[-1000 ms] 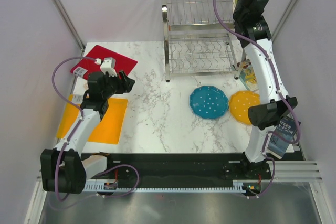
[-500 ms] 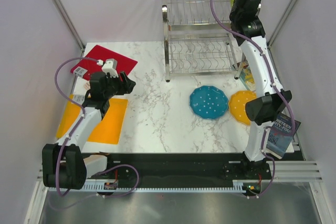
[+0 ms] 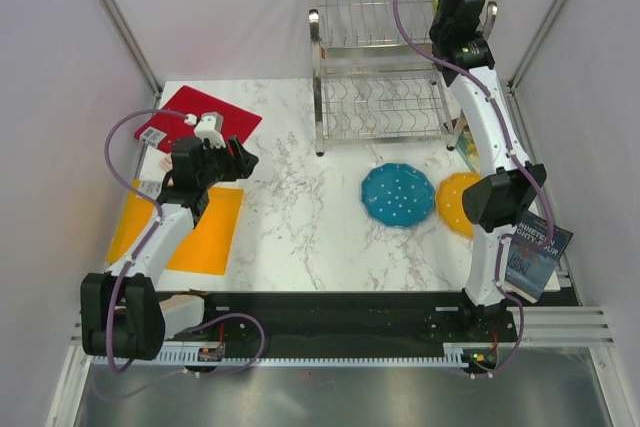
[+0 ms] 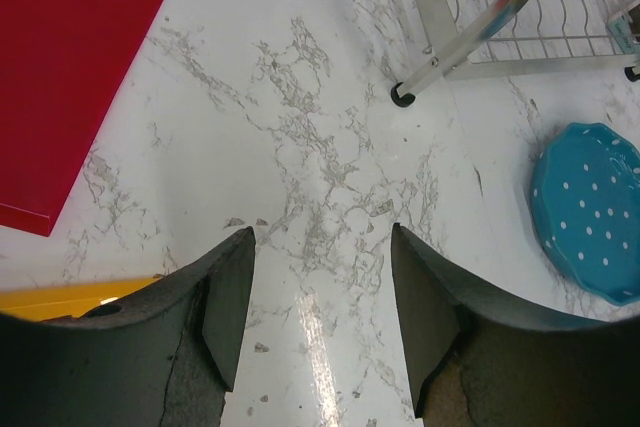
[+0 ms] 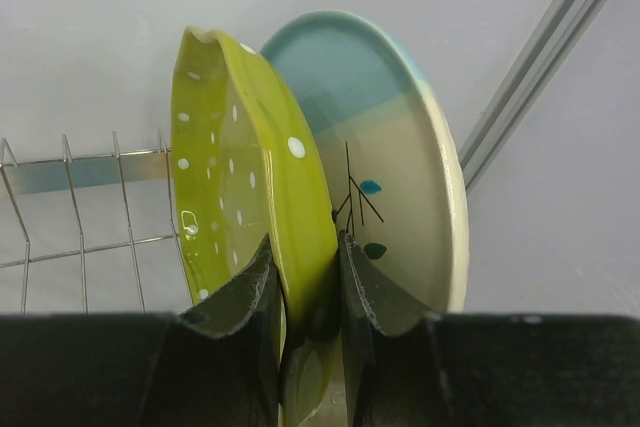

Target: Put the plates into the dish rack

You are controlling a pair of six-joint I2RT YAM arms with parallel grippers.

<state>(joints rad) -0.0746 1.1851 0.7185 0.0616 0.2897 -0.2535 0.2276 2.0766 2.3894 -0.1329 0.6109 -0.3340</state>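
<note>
My right pincer (image 5: 305,282) clamps the scalloped lime-green dotted plate (image 5: 235,162) upright, just beside the cream-and-blue sprig plate (image 5: 400,162) (shiny steel wire rack (image 5: 75,202) on its other side).

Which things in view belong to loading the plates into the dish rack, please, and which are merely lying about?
Belong to the job: lime-green plate, clamped in the right gripper; cream-and-blue plate; blue plate; orange plate; dish rack.
Lying about: red board; orange mat; book.
</note>
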